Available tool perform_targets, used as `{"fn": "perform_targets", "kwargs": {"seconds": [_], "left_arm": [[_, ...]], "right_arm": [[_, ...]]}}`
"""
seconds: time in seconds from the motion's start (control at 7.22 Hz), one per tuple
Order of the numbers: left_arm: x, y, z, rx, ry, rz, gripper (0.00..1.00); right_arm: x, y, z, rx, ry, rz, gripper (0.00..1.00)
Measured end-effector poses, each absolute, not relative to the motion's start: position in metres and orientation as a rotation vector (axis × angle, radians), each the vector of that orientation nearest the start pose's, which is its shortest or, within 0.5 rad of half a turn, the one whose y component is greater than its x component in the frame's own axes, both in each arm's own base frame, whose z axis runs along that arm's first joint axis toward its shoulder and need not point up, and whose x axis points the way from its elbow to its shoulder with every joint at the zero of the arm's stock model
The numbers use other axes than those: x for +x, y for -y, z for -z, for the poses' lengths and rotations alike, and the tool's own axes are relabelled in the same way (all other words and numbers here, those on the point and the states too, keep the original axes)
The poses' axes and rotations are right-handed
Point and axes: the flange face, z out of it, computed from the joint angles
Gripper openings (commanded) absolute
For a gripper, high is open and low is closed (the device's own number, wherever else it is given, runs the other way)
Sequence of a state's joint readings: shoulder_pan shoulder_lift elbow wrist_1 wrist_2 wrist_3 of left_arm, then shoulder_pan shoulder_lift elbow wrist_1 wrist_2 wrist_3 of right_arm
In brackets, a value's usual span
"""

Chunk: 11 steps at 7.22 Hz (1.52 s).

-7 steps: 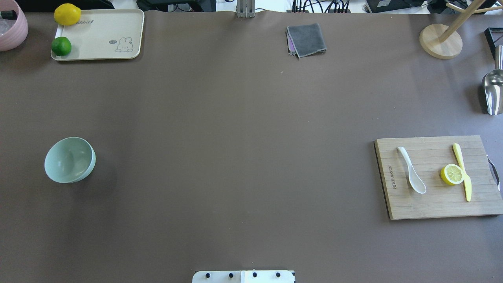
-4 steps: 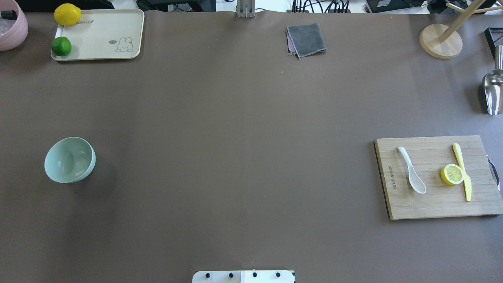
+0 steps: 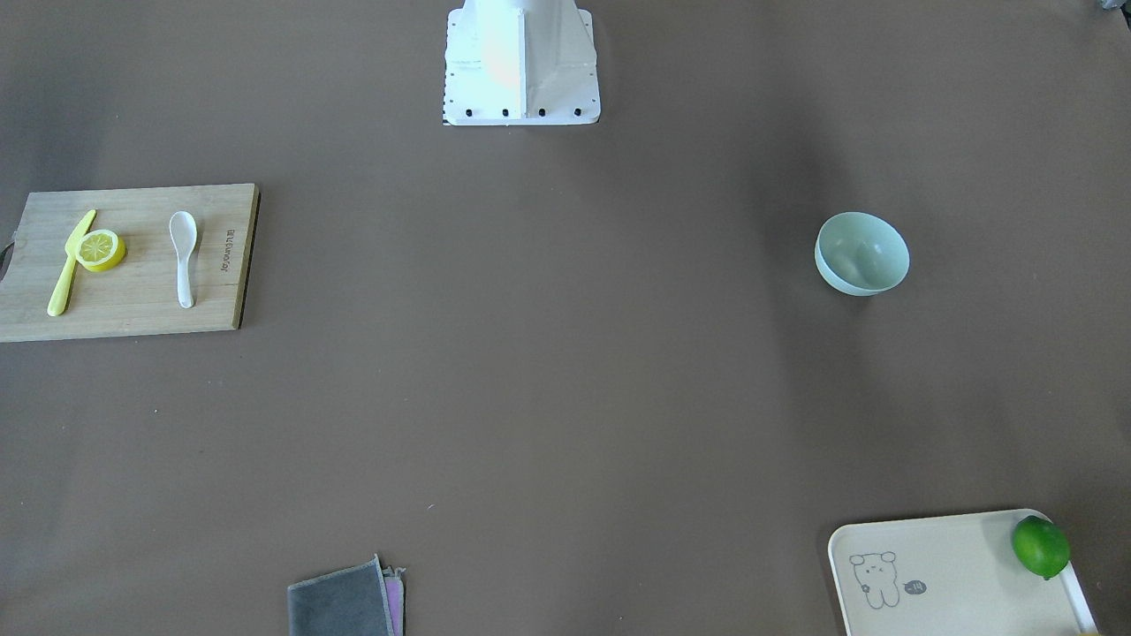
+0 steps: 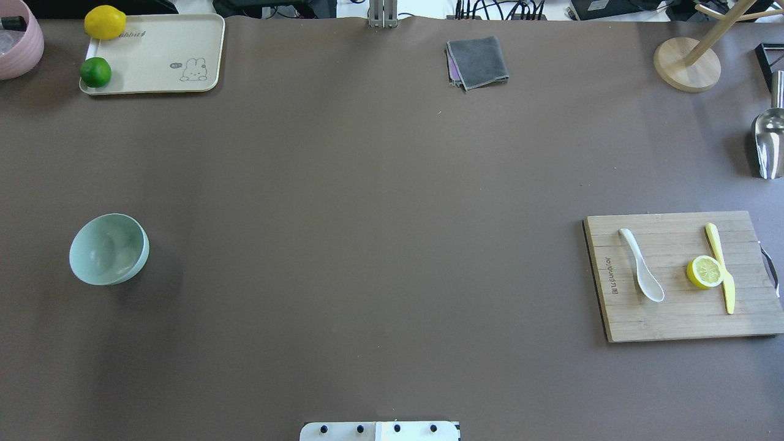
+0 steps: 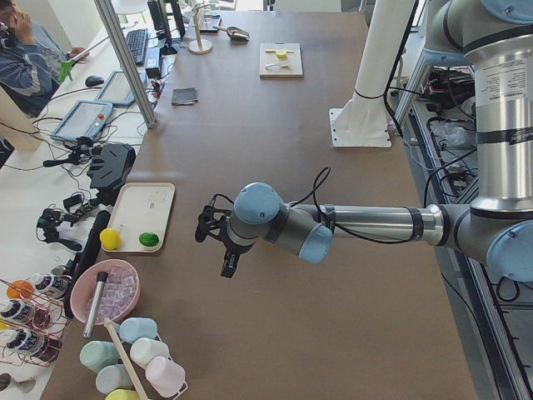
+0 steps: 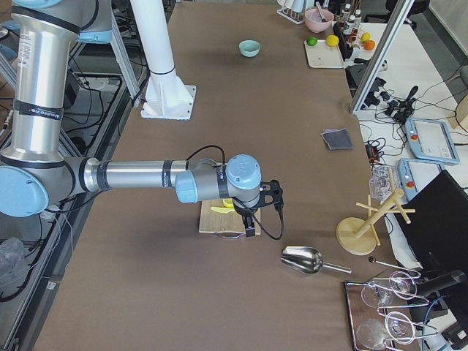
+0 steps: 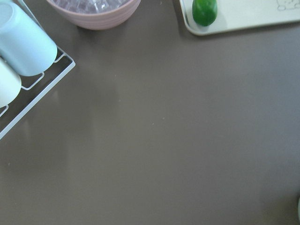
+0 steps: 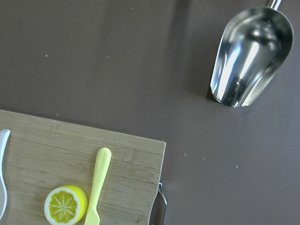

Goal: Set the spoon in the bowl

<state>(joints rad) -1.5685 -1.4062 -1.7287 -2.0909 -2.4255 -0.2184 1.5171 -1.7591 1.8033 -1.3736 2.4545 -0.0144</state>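
The white spoon [image 4: 641,265] lies on a wooden cutting board [image 4: 674,321] at the table's right, scoop toward the robot. It also shows in the front view [image 3: 183,256] and at the left edge of the right wrist view [image 8: 2,180]. The mint-green bowl [image 4: 109,248] stands upright and empty at the table's left, also in the front view [image 3: 861,252]. Neither gripper shows in the overhead or front views. The left gripper [image 5: 218,243] hangs above the table's left end. The right gripper [image 6: 252,218] hangs over the board's far end. Both are open.
A lemon half [image 4: 704,271] and a yellow-green knife [image 4: 721,269] share the board. A metal scoop [image 4: 768,141] and a wooden stand [image 4: 686,64] lie at the far right. A grey cloth [image 4: 478,61], a cream tray [image 4: 159,55] with a lime [image 4: 95,72] and a lemon [image 4: 105,22], and a pink bowl [image 4: 18,46] line the back.
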Motion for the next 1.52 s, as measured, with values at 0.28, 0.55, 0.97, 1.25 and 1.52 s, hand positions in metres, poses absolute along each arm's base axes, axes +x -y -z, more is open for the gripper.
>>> {"fn": "perform_targets", "kwargs": {"seconds": [0.28,0.55,0.97,1.25,1.52], "left_arm": [[-0.022,0.445,-0.576,0.405,-0.928,-0.043,0.97],[0.048,0.464,-0.544,0.36,-0.988,-0.106,0.98],[0.167,0.464,-0.527,0.245,-0.982,-0.143,0.97],[0.222,0.459,-0.541,0.23,-0.917,-0.193,0.89],[0.241,0.455,-0.558,0.198,-0.898,-0.213,0.62]], "right_arm": [[0.017,0.427,-0.588,0.243,0.952,0.227,1.0],[0.0,0.43,-0.576,0.21,1.005,0.207,1.0],[-0.041,0.43,-0.553,0.171,1.054,0.183,1.0],[-0.055,0.429,-0.551,0.161,1.058,0.189,1.0],[-0.061,0.428,-0.551,0.155,1.057,0.197,1.0]]}}
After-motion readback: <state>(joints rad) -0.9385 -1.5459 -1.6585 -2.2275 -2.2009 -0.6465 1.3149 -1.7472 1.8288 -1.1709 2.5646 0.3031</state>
